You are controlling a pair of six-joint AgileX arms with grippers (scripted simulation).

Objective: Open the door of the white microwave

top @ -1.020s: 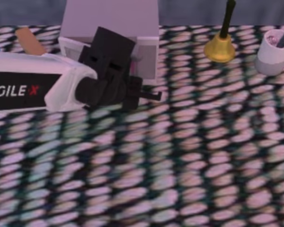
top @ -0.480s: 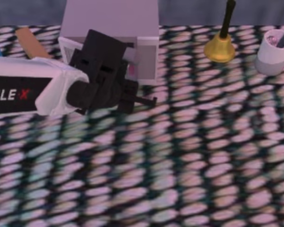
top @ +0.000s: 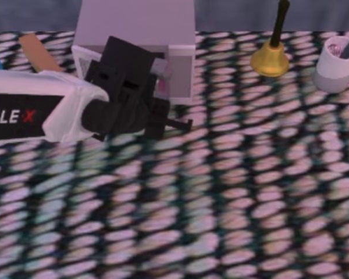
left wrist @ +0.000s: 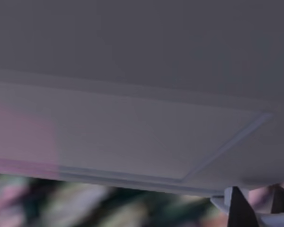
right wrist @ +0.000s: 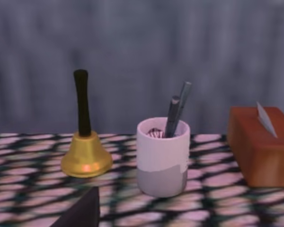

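In the top view, we find the white microwave [top: 136, 23] at the upper left of the frame, against the far edge of the table [top: 232, 192]. Our left gripper [top: 157, 72] sits at the microwave's front and covers most of the door [top: 84, 58], of which only a pale corner shows. We cannot tell whether its fingers are released or clenched.

The left wrist view alone shows the door [left wrist: 132, 137] close up as a pale panel filling the frame, with patterned table below; the panel's edges are cut off.

The right wrist view alone shows a brown tissue box [right wrist: 260, 146] beside the cup [right wrist: 163, 158] and the bell [right wrist: 85, 153]. Our right gripper is not identifiable there.

The centre and lower frame of the top view are open table.
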